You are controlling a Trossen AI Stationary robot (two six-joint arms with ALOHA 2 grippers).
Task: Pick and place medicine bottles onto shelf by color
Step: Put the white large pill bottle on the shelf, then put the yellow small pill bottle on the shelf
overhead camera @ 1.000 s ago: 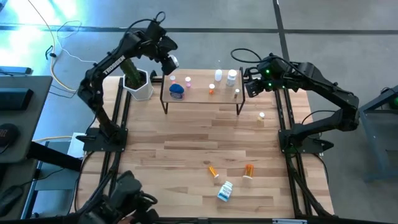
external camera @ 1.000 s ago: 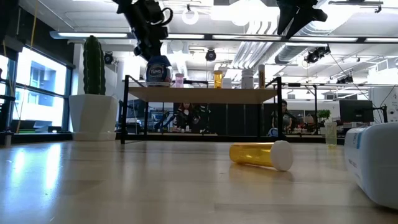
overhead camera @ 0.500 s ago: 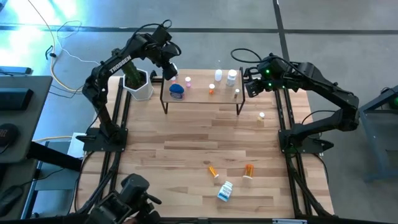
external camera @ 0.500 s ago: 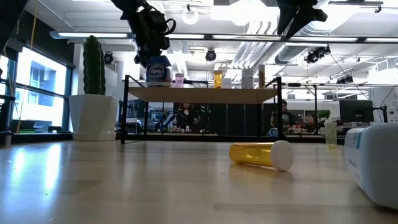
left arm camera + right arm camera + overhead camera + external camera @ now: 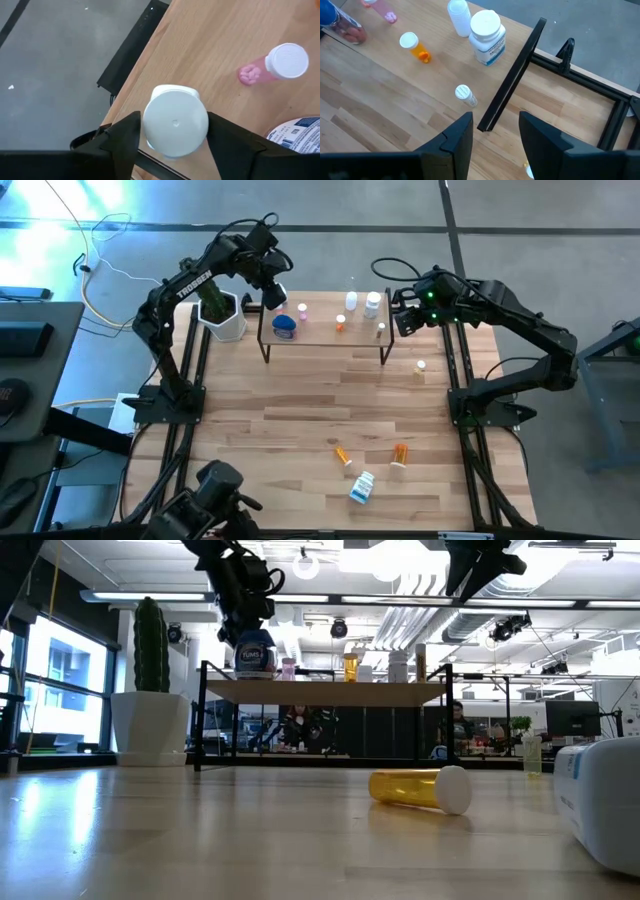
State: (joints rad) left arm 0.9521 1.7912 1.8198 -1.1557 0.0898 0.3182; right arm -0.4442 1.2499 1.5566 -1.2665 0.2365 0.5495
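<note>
The shelf (image 5: 320, 332) stands at the table's far side. On it are a blue bottle (image 5: 285, 326), a pink vial (image 5: 272, 65), an orange vial (image 5: 341, 323) and white bottles (image 5: 372, 304). My left gripper (image 5: 172, 117) hangs over the shelf's far left corner, pointing steeply down. It is open, one finger close on each side of the cap of a white-capped bottle (image 5: 175, 125) that stands upright on that corner. My right gripper (image 5: 495, 120) waits open above the shelf's right end, nothing between its fingers.
A white pot with a cactus (image 5: 222, 315) stands just left of the shelf. Two orange bottles (image 5: 343, 454) (image 5: 401, 453) and a white and blue one (image 5: 362, 487) lie on the near half of the table. A small vial (image 5: 421, 366) stands right of the shelf.
My left gripper has come down toward the shelf's far left corner and tipped a little steeper, then kept still. The bottles on the shelf have stayed in place.
</note>
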